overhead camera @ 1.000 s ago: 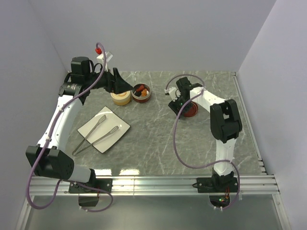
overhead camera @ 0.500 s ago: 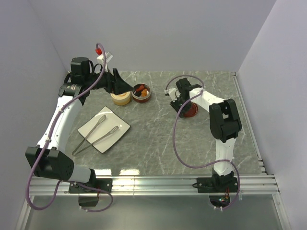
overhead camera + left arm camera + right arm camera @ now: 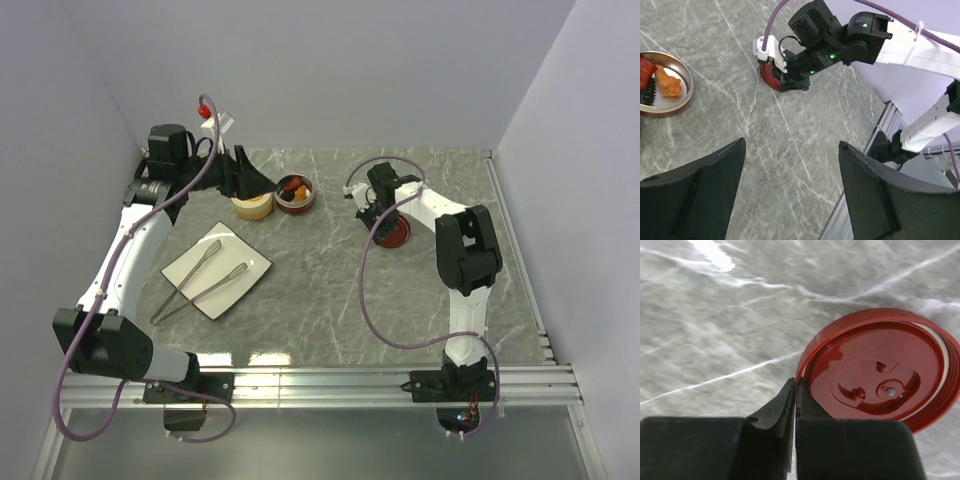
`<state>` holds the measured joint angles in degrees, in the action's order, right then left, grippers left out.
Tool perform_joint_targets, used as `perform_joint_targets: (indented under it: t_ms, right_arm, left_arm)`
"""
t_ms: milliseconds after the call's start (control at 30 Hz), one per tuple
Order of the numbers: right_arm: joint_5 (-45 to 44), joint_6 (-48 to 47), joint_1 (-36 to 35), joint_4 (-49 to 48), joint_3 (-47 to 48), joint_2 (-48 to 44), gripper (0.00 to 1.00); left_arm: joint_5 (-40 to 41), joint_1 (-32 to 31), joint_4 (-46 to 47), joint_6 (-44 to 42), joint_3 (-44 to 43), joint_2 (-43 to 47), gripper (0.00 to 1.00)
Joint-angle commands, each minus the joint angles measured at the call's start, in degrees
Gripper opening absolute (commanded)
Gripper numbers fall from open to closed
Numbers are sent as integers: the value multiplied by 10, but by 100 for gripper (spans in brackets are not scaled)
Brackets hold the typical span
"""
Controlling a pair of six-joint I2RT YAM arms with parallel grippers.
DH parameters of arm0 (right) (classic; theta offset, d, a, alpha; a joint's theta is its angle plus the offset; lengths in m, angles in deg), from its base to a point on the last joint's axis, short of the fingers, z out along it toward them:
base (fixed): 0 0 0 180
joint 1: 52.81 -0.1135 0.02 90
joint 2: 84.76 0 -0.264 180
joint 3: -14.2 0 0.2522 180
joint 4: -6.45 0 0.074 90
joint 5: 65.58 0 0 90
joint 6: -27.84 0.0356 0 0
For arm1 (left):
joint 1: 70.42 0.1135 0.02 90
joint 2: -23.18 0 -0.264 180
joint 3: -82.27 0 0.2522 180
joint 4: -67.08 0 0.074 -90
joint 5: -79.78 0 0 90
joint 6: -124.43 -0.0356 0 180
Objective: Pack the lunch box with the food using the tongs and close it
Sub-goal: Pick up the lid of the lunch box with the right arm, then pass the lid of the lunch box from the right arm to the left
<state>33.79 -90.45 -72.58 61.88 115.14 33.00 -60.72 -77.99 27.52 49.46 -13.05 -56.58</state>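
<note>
The dark red tub point(image 3: 293, 194) of the lunch box stands at the back with food inside; the left wrist view shows its steel rim point(image 3: 684, 95) and an orange piece point(image 3: 667, 83). A cream tub point(image 3: 251, 207) stands beside it. My left gripper point(image 3: 256, 181) hovers over the cream tub, open and empty point(image 3: 791, 143). The dark red lid point(image 3: 880, 370) lies inner side up on the table point(image 3: 396, 231). My right gripper point(image 3: 796, 382) is shut on its rim, one finger inside and one outside. The tongs point(image 3: 205, 258) lie across the white plate point(image 3: 228, 240).
Walls close the table on the left, the back and the right. An aluminium rail point(image 3: 330, 380) runs along the near edge. The right arm point(image 3: 865, 35) and its purple cable reach across the back right of the left wrist view.
My right gripper's fingers have shut on the red lid's rim. The left arm has shifted only slightly over the cream tub, staying open.
</note>
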Motion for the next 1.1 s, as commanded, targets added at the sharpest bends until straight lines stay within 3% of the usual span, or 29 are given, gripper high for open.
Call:
perform_joint_targets:
  t_ms: [0,267,400,600,700,800,833,900,933,1067]
  right_arm:
    - [74,25,3,24,12,-40,0]
    - [291,119,12,49,83,-193,0]
    - [443,154,16,47,118,-241,0]
    - [601,248,22,-70,92,-341,0]
    - [658,377,23,-202,50,-388,0]
    - [690,572,22,-415,-28,-421,0]
    - [696,707,23,-575,-51,-426,0]
    - [701,867,23,-703,-94,-430,0]
    - [702,902,22,-782,-101,-429,0]
    - [695,961,22,-830,-123,-429,0]
  left_arm:
    - [8,7,64,37,27,48,81]
    - [-21,13,152,96,73,82,81]
    - [-46,13,215,122,106,105,81]
    - [-72,13,392,199,184,165,81]
    - [-49,12,463,236,220,188,82]
    - [-38,7,478,257,222,188,85]
    - [-50,1,484,268,220,182,86]
    - [-57,-6,509,286,218,179,88]
    - [-62,-17,524,308,220,178,88]
    - [-42,-67,519,295,211,177,90]
